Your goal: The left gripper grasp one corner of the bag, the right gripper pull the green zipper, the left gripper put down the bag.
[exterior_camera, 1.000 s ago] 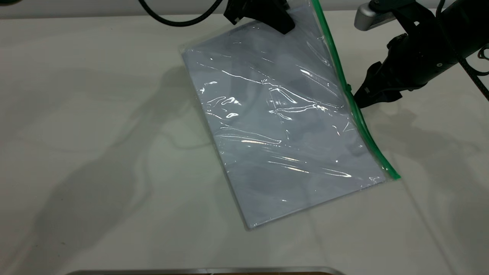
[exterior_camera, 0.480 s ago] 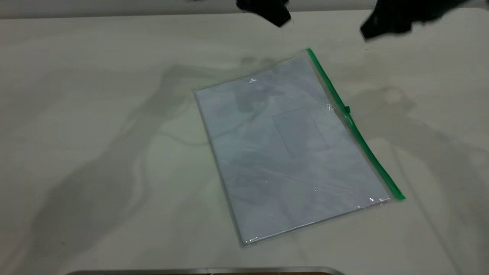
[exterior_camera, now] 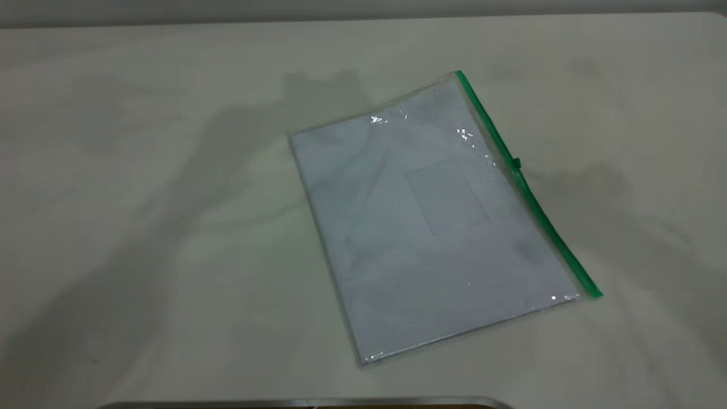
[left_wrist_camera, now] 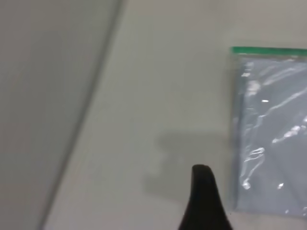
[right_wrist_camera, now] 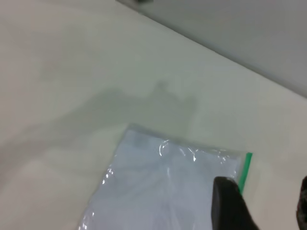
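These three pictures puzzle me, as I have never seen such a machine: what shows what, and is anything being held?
The machine is a pair of robot arms at a table, each ending in a grasping tool. The wide picture looks down from outside; neither arm shows there. On the table the bag, a clear plastic pouch, lies flat, with the green zipper along one long edge and a small card pocket on its face. The other two pictures come from cameras on the arms' wrists. One shows a black finger of the left tool above bare table beside the bag. The other shows the right tool, open, over the bag's green-edged corner. Nothing is held.
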